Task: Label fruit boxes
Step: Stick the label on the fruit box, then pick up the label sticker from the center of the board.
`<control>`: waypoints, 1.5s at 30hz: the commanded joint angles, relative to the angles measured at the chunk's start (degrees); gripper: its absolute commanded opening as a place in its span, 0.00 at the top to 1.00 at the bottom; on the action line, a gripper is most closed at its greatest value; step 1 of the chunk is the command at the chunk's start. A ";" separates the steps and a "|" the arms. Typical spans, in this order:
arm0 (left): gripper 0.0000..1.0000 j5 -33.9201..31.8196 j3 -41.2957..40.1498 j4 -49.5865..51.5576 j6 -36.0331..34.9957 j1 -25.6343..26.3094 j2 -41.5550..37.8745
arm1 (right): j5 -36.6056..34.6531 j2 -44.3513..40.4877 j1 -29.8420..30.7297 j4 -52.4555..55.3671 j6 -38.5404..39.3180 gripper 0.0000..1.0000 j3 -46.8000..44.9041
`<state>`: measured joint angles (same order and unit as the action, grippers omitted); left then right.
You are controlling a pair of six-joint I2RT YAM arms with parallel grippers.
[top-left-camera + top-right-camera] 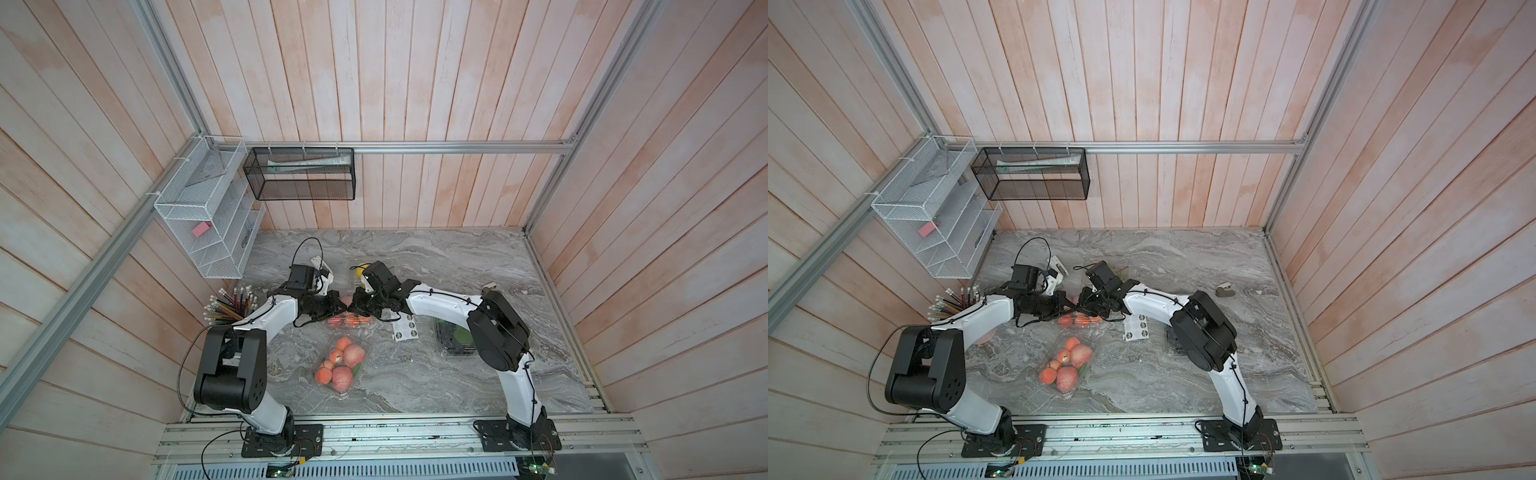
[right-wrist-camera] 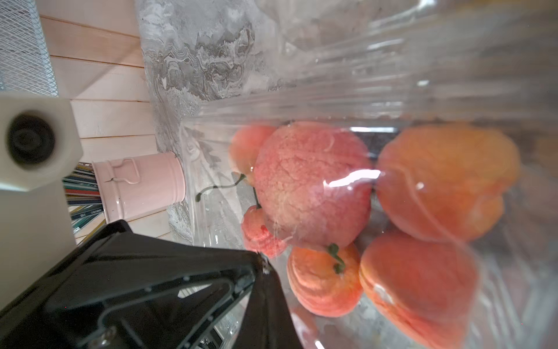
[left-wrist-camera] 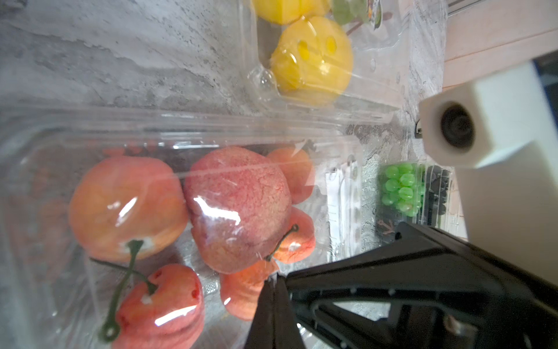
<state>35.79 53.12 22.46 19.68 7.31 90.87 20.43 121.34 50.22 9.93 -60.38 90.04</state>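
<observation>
Marble table (image 1: 457, 266), sticker sheet (image 1: 405, 331) beside apple box (image 1: 349, 321)

Marble table (image 1: 457, 266) (grey): fruit boxes (image 1: 340, 365), sticker sheet (image 1: 405, 330)

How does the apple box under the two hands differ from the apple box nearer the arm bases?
The far apple box lies beneath the left hand and right hand, mostly hidden in both top views; the near apple box lies in the open, clear of both hands. The far one runs side to side; the near one lies at a slant. Both are clear plastic and hold red-orange apples.
</observation>
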 commanded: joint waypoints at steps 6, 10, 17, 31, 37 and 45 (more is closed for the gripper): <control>1.00 1.87 0.53 -0.57 0.99 0.90 -3.32 | -6.17 -10.32 -0.65 2.15 4.80 0.85 -4.67; 0.93 1.49 1.82 0.22 1.63 1.48 -4.97 | -10.92 -16.09 -1.43 6.34 6.89 0.65 -10.28; 0.84 -1.32 3.05 1.02 2.47 1.83 -7.21 | -24.73 -19.07 -1.18 24.96 13.12 0.29 -14.33; 0.83 -2.90 2.59 1.78 2.13 1.95 -7.43 | -29.79 -6.37 -1.12 33.50 20.21 0.20 -7.39; 0.83 -2.96 2.50 1.54 2.06 1.92 -7.11 | -28.42 -4.51 -1.20 31.38 20.39 0.19 -7.31; 0.83 -2.90 2.44 1.50 1.92 2.00 -6.81 | -30.34 -1.99 -1.56 33.07 20.65 0.20 -8.06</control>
<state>33.61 54.98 23.79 22.11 9.04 84.27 -8.27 116.57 48.86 40.95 -40.32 82.17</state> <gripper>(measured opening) 0.168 0.804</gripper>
